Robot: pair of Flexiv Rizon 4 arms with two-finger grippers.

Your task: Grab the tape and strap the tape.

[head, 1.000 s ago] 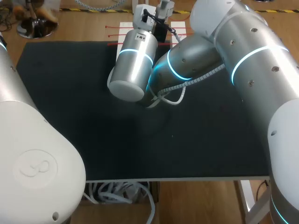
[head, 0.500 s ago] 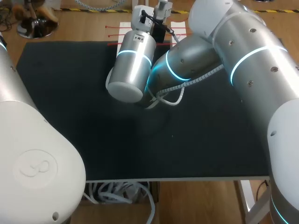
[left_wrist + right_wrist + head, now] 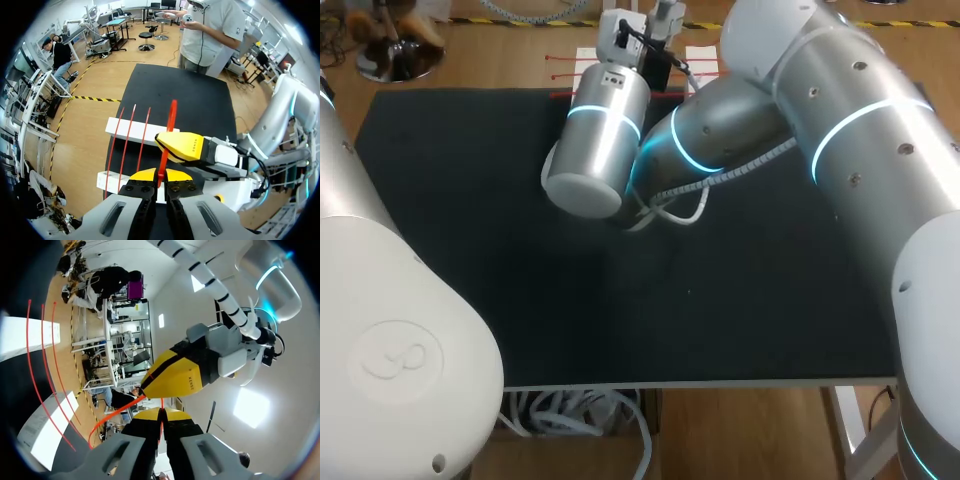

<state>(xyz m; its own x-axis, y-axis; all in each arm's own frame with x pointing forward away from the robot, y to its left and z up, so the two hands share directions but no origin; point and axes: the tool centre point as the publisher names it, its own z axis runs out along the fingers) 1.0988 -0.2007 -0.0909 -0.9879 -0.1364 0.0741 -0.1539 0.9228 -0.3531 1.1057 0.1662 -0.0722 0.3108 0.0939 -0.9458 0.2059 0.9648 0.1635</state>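
Note:
A red strap (image 3: 170, 125) stands upright between my two grippers at the table's far edge. In the left wrist view my left gripper (image 3: 159, 176) is shut on its lower end. Just ahead, the yellow fingers (image 3: 182, 146) of my right gripper pinch the same strap. The right wrist view shows my right gripper (image 3: 161, 415) shut on the strap (image 3: 117, 412), which curves away beside it, with the left gripper's yellow fingers (image 3: 172, 376) close above. In the head view my right arm (image 3: 720, 130) reaches over the table and hides both grippers' tips.
Three spare red straps (image 3: 131, 135) lie across two white blocks (image 3: 155, 134) beside the grippers, and show in the head view as red straps (image 3: 565, 68) at the far edge. The black mat (image 3: 520, 260) covers the table.
My right arm's silver links have shifted a little to the left. Both grippers stay shut on the strap.

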